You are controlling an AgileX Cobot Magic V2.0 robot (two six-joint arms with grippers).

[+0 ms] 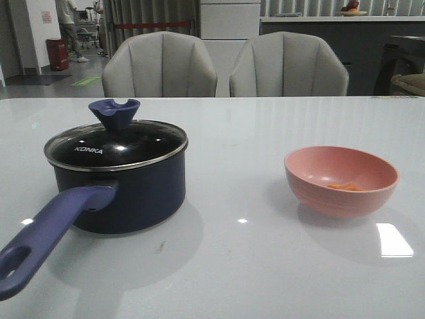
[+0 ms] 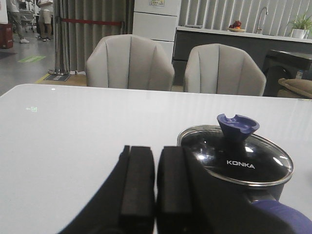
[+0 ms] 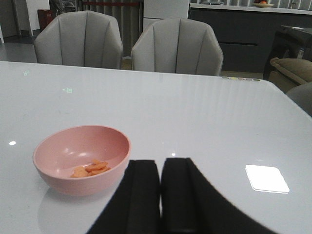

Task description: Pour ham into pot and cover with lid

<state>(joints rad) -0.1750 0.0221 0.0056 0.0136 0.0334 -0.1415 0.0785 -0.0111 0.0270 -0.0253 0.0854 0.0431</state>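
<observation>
The dark navy pot point(image 1: 126, 189) stands on the left of the white table, its long purple-blue handle point(image 1: 50, 229) pointing toward the front edge. The glass lid point(image 1: 116, 147) with a blue knob point(image 1: 114, 113) and "KONKA" lettering sits on it. A few orange ham pieces point(image 1: 343, 186) lie in the pink bowl point(image 1: 340, 181) on the right. Neither gripper shows in the front view. My left gripper point(image 2: 156, 183) is shut and empty, short of the pot point(image 2: 243, 168). My right gripper point(image 3: 161, 190) is shut and empty, beside the bowl point(image 3: 82, 158) holding the ham point(image 3: 90, 168).
Two grey chairs point(image 1: 159, 66) point(image 1: 289, 66) stand behind the table's far edge. A bright light reflection point(image 1: 394, 239) lies on the tabletop at the front right of the bowl.
</observation>
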